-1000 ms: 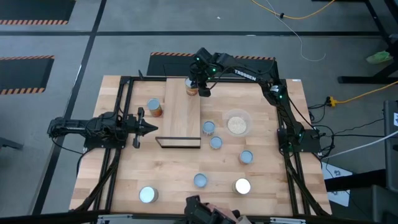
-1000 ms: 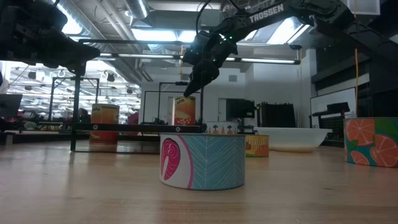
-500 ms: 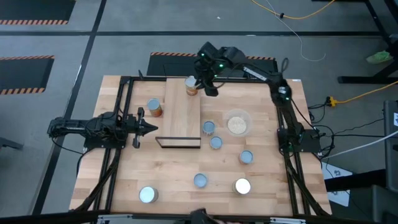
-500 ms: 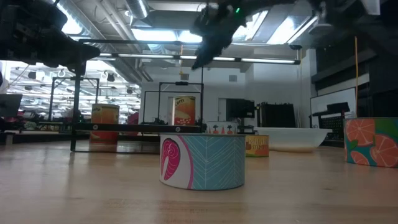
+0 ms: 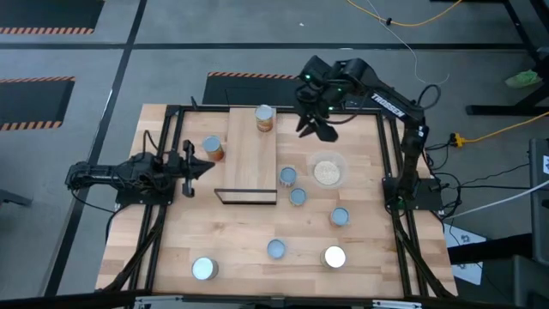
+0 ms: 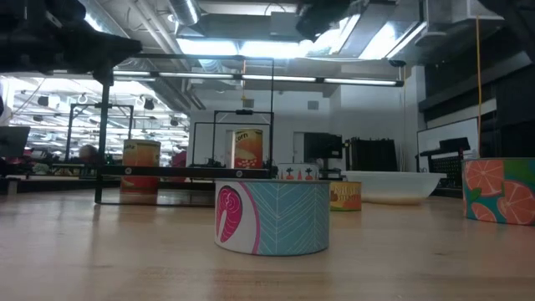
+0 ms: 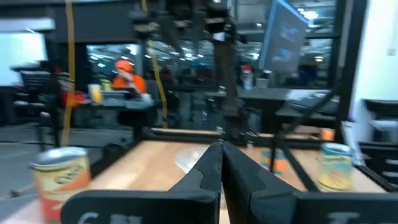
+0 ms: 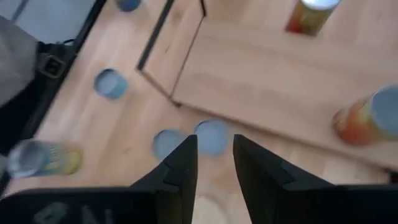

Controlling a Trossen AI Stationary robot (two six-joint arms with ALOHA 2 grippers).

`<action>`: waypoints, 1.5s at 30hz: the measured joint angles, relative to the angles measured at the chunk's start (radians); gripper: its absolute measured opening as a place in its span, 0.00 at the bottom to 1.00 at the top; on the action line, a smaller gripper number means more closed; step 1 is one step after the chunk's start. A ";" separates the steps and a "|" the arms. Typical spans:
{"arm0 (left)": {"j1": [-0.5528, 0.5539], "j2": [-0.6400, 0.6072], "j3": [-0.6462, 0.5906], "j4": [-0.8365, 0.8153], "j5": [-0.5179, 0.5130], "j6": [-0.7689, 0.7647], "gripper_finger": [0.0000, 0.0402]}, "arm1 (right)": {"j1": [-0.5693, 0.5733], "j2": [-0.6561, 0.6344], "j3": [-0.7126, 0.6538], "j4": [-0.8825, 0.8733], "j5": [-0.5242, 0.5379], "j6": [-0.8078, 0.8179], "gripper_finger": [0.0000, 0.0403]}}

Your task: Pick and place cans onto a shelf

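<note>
High view, near to far: six low cans [image 5: 276,249] sit loose on the table [image 5: 240,257], a bowl [image 5: 327,170] just beyond. One tall can [image 5: 265,118] stands on the shelf [image 5: 251,154], another tall can [image 5: 214,148] beside it. Right gripper [image 5: 314,128] hovers empty, fingers parted; left gripper [image 5: 190,163] rests pressed together. Reaching the crowded middle cans could likely knock neighbours or the bowl.
</note>
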State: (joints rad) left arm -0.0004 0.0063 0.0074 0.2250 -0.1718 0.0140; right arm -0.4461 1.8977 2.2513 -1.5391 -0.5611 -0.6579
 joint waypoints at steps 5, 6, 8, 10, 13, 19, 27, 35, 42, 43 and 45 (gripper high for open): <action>0.000 0.000 0.001 0.024 -0.050 0.022 0.06 | 0.023 -0.052 -0.027 -0.025 0.000 0.046 0.27; 0.000 0.000 0.002 0.023 -0.065 0.022 0.08 | 0.027 -0.071 -0.055 -0.028 0.001 0.047 0.27; 0.000 0.000 0.008 0.024 -0.099 0.023 0.13 | 0.033 -0.122 -0.137 -0.024 -0.002 0.052 0.27; 0.000 0.000 0.009 0.025 -0.136 0.023 0.18 | 0.034 -0.189 -0.257 0.021 -0.001 0.080 0.27; 0.000 0.000 0.009 0.028 -0.175 0.022 0.21 | 0.033 -0.314 -0.485 0.191 0.005 0.134 0.27; 0.000 0.001 0.016 0.026 -0.180 0.012 0.22 | 0.033 -0.576 -0.885 0.543 0.178 0.268 0.27; 0.000 0.112 0.191 -0.111 -0.189 -0.011 0.22 | 0.027 -0.823 -1.255 0.975 0.265 0.342 0.27; 0.000 0.359 0.455 -0.460 -0.235 -0.029 0.22 | 0.003 -0.898 -1.512 1.274 0.268 0.342 0.27; 0.038 0.609 0.679 -0.837 -0.254 -0.087 0.21 | 0.002 -0.895 -1.608 1.369 0.264 0.343 0.27; 0.049 0.644 0.707 -0.889 -0.253 -0.087 0.21 | 0.002 -0.895 -1.613 1.370 0.264 0.342 0.27; 0.077 0.713 0.754 -0.988 -0.253 -0.086 0.21 | 0.002 -0.894 -1.619 1.371 0.264 0.343 0.27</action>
State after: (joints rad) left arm 0.0763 0.7193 0.7610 -0.7631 -0.4246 -0.0716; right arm -0.4442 1.0035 0.6323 -0.1682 -0.2972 -0.3153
